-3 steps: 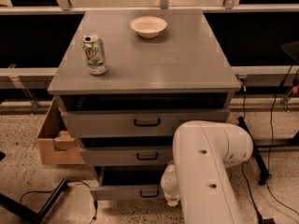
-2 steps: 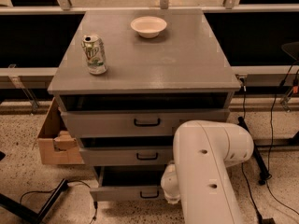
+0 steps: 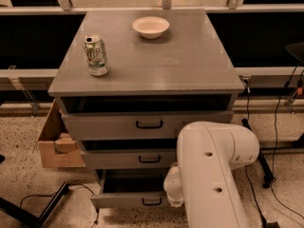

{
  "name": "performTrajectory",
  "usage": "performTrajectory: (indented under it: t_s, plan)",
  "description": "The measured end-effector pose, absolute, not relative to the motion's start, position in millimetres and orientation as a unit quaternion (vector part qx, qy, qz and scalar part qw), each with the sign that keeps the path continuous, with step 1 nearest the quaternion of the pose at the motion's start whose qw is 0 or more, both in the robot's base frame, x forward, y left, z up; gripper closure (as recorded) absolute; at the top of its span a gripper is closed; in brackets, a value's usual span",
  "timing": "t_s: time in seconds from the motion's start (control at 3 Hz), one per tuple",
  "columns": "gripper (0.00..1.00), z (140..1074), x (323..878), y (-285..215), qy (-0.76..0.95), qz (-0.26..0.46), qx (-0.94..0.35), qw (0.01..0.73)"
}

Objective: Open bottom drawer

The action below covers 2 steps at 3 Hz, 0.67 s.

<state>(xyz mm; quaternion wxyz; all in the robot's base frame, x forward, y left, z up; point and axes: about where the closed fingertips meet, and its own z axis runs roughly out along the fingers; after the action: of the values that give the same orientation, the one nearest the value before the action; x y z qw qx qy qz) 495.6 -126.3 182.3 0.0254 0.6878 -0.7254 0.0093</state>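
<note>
The grey cabinet (image 3: pixel 142 56) has three drawers. The bottom drawer (image 3: pixel 126 199) is the lowest, with a shallow grey front and a small black bar handle (image 3: pixel 152 202). It stands pulled out, and its dark inside shows behind the front. My white arm (image 3: pixel 213 170) fills the lower right and reaches down beside the drawer's right end. My gripper shows just left of the arm, near the drawer's right front.
A green-and-white can (image 3: pixel 96 55) and a white bowl (image 3: pixel 150 26) stand on the cabinet top. The top drawer (image 3: pixel 147 123) and middle drawer (image 3: pixel 128 158) also stick out a little. A cardboard box (image 3: pixel 54 144) sits left of the cabinet. Cables and black stand legs (image 3: pixel 42 208) lie on the floor.
</note>
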Motion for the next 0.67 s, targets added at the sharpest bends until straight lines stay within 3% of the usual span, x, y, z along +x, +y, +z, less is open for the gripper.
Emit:
performTrajectory:
  t_s: [0.67]
  plan:
    - [0.29,190.3,495.5,-126.3,-0.725,0.009,0.688,0.026]
